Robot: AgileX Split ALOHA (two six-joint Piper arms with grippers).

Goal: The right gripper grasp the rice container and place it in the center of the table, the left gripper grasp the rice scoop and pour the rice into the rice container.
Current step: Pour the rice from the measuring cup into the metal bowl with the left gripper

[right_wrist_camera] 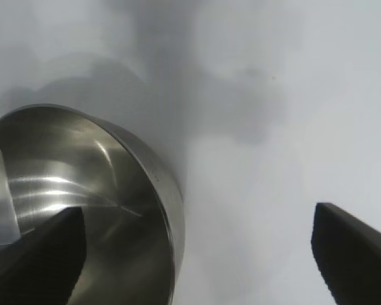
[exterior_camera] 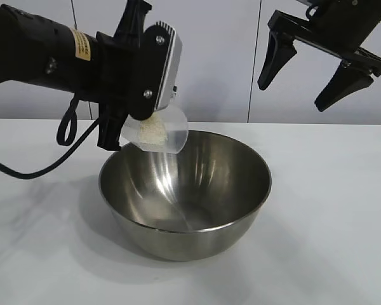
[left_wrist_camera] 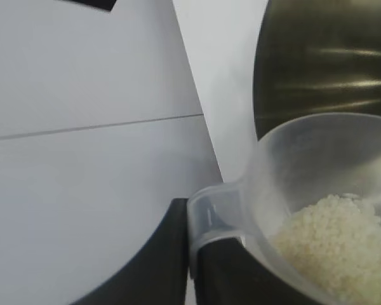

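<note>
Left hand [exterior_camera: 124, 130] mostly hidden, pinching one tilted rice scoop [exterior_camera: 157, 132] over one rice container [exterior_camera: 185, 194]; right hand [exterior_camera: 305, 79] spread, above.

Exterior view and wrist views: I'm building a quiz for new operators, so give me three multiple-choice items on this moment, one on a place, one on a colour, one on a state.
1. Where is the rice scoop?
A. Tilted over the rice container's far-left rim
B. Flat on the table
C. Inside the right claw

2. What colour is the rice?
A. Brown
B. White
C. Black

3. How is the right claw?
A. Shut on the bowl
B. Shut, empty
C. Open, empty, raised

Key: 1 A, the left claw holds it tipped above the rice container; 2 B, pale grains show in the cup; 3 C, its fingers stand spread above the table.
</note>
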